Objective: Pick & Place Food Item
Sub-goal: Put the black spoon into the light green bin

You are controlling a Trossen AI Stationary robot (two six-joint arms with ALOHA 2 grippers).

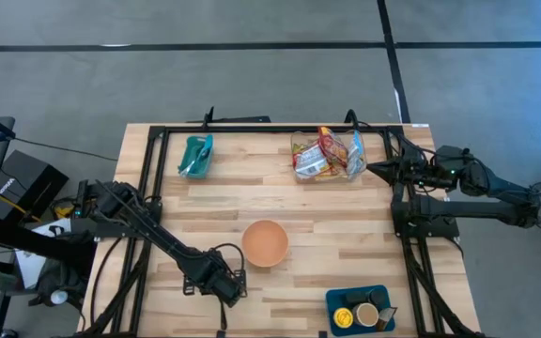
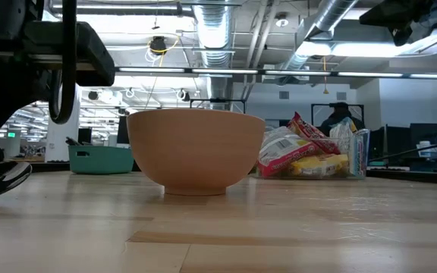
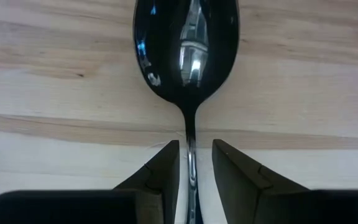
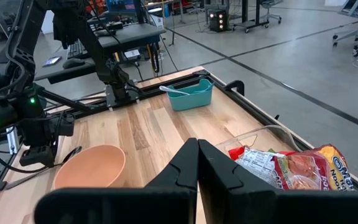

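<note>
At seven o'clock from tan round bowl [image 1: 265,242], left gripper [image 3: 195,163] open around shiny, stiff, slippery metal spoon's thin neck; right gripper [image 4: 197,163] shut, empty

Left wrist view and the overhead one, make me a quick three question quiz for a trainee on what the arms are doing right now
1. True or false: the left gripper has its fingers on either side of the handle of a spoon lying on the table.
2. Which thing lies nearest the right gripper? A. the teal bin B. the snack packets C. the blue tray
3. Fill in: the orange ____ sits near the table's middle, beside the left gripper.

Key: 1 true; 2 B; 3 bowl.
</note>
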